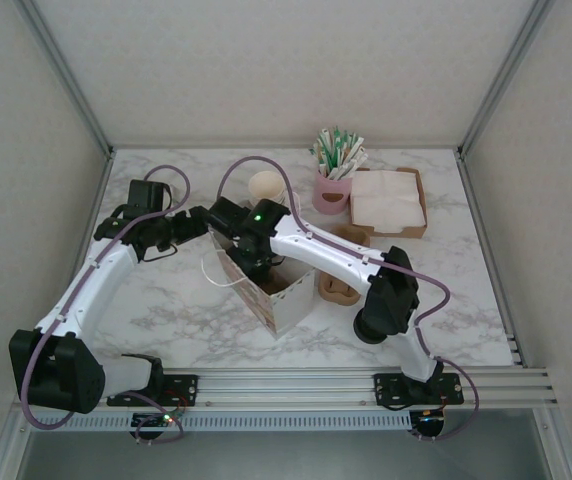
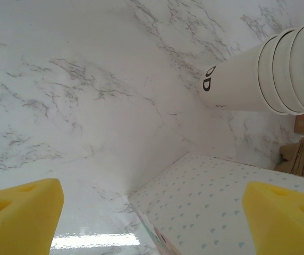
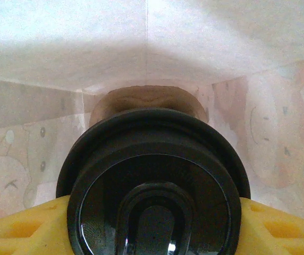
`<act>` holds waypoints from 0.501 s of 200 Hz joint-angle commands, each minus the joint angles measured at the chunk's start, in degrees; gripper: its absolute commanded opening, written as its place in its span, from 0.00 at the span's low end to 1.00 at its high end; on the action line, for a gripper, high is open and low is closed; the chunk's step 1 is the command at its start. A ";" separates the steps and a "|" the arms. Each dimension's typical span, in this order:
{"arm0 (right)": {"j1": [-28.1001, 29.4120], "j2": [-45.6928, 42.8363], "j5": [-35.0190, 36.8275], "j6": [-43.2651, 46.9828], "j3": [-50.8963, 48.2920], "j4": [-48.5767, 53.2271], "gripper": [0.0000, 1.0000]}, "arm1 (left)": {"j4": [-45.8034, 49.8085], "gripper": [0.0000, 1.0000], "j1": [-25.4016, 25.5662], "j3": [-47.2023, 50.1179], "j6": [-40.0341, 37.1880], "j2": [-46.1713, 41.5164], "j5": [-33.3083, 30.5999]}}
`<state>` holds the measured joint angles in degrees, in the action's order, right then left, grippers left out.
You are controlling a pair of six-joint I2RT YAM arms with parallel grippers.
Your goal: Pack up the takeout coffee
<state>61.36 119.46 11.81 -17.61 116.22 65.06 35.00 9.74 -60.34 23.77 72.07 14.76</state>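
- Right hand [image 3: 152, 226] is clamped on the takeout coffee [image 3: 152, 175] at its black lid, down inside the paper bag [image 3: 146, 42].
- Left hand [image 2: 152, 212] is spread and empty, just beside the bag's left wall.
- Risk: cup base is hidden, so a release too high could tip and spill it.
- Risk: the wrist catching the bag rim on exit could topple the bag.
- Room: bag walls are close all round; the worktop [image 2: 61, 79] is open to the left, with the cup stack [image 2: 269, 69] on the far side.

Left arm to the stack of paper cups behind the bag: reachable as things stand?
Probably yes. The left gripper is open and empty, and the stack of paper cups sits just ahead to its right. The bag and the right arm beside it leave a tight gap.
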 commanded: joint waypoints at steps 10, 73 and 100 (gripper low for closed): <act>-0.44 2.25 -0.69 -1.10 -0.51 3.34 0.54 | 0.86 0.87 0.65 -1.67 -0.38 0.18 0.95; -0.41 3.23 -1.75 -1.53 -1.60 3.57 0.54 | 0.80 0.87 0.79 -1.65 -0.38 0.22 0.88; -0.45 3.90 -2.30 -1.86 -2.23 3.84 0.54 | 0.81 0.87 0.81 -1.71 -0.39 0.13 0.90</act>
<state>61.36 120.60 11.44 -18.28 116.07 65.32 35.00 10.04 -60.34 23.77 72.07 14.76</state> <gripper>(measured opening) 0.654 0.873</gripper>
